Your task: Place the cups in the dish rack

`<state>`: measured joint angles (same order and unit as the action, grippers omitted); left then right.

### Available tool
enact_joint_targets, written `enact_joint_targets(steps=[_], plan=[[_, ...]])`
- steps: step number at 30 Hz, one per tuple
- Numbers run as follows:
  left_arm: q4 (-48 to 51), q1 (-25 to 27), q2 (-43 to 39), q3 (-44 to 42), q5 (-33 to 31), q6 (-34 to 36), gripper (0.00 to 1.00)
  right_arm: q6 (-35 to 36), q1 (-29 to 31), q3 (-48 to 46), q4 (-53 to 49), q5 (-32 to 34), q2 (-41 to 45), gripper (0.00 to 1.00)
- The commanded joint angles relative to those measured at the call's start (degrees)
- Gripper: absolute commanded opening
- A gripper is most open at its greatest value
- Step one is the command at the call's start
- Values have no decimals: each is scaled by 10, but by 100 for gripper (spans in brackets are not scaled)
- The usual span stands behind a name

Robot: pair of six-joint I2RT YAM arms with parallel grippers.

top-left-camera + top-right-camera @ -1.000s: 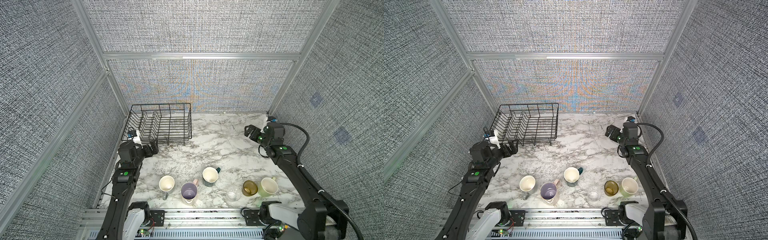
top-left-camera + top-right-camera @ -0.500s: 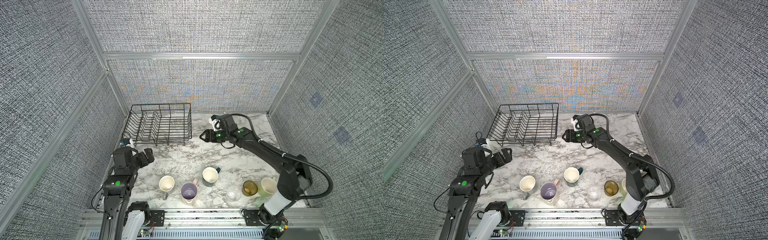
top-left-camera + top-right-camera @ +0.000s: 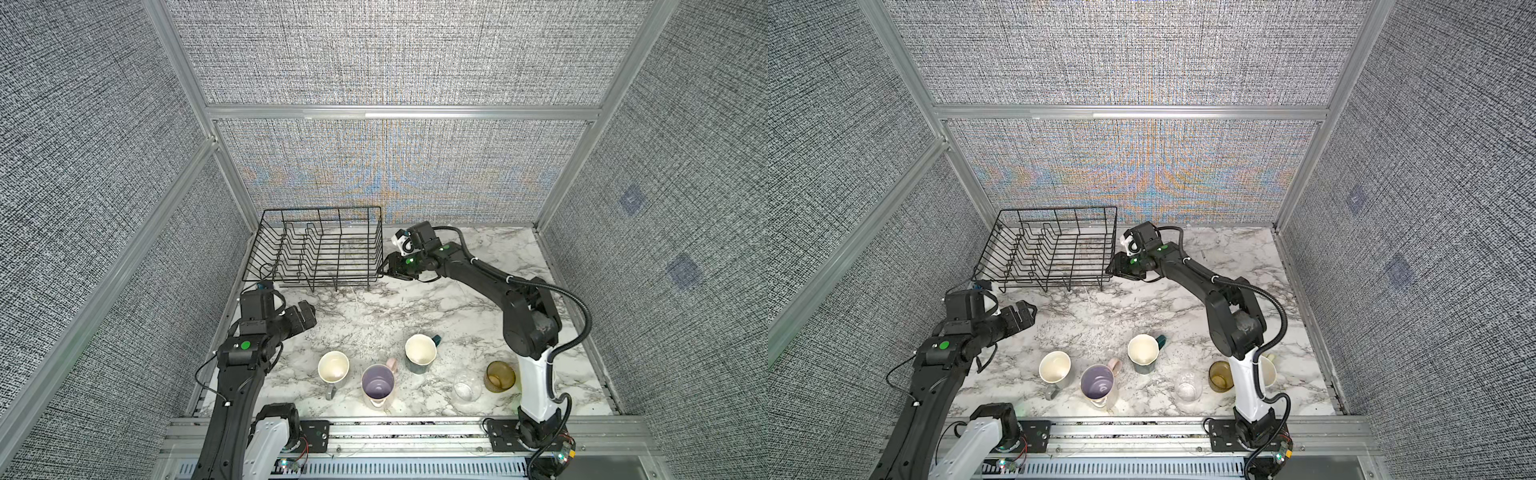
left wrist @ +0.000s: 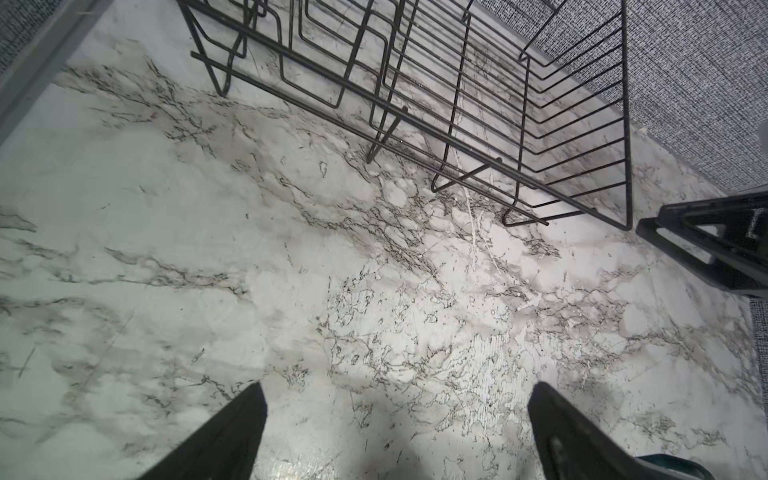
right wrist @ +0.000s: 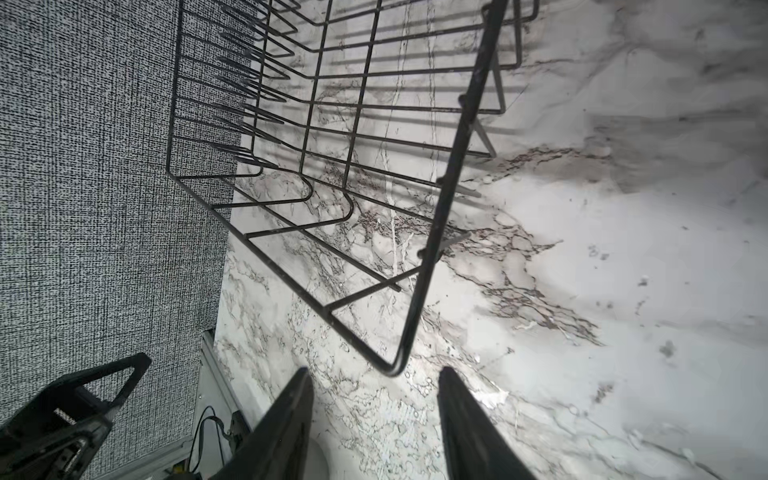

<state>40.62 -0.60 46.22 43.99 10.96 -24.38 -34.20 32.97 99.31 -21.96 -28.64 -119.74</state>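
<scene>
The black wire dish rack (image 3: 374, 249) (image 3: 1109, 249) stands empty at the back left. In both top views a row of cups stands near the front: a grey mug (image 3: 333, 366), a pale pink mug (image 3: 377, 382), a dark teal mug (image 3: 420, 353), a clear tumbler (image 3: 466, 386) and an amber tumbler (image 3: 500, 376). A yellow-green cup (image 3: 1270, 372) peeks out behind the right arm. My right gripper (image 3: 384, 271) (image 5: 376, 374) is half open and closing at the rack's near right corner; the corner wire (image 5: 445, 199) sits just at its fingertips. My left gripper (image 3: 309, 320) (image 4: 399, 388) is wide open over bare marble in front of the rack.
The marble table (image 3: 374, 316) is boxed in by fabric walls with aluminium posts. The right arm's upright link (image 3: 536, 386) stands beside the amber tumbler. The right gripper (image 4: 706, 245) shows beside the rack (image 4: 626, 124) in the left wrist view.
The right arm swung from the table's right side across to the rack's near right corner, and its jaws narrowed. The left gripper drew back from the rack toward the front.
</scene>
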Motion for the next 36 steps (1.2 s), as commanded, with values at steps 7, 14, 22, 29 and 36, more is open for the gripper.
enact_joint_targets(steps=[7,14,22,29,36], plan=[[-6,-1,-5,-2,19,7,99,-32,-7,68,-1,-30,-73,35],[-9,-1,-10,-7,28,5,99,-45,-8,50,3,-34,-54,9],[-5,0,-11,-7,24,6,99,-61,-31,-60,27,-19,34,2],[-4,1,-13,-8,24,5,99,-36,-94,-187,26,-33,133,2],[-4,2,-15,-9,23,5,99,62,-168,-257,-76,-85,196,0]])
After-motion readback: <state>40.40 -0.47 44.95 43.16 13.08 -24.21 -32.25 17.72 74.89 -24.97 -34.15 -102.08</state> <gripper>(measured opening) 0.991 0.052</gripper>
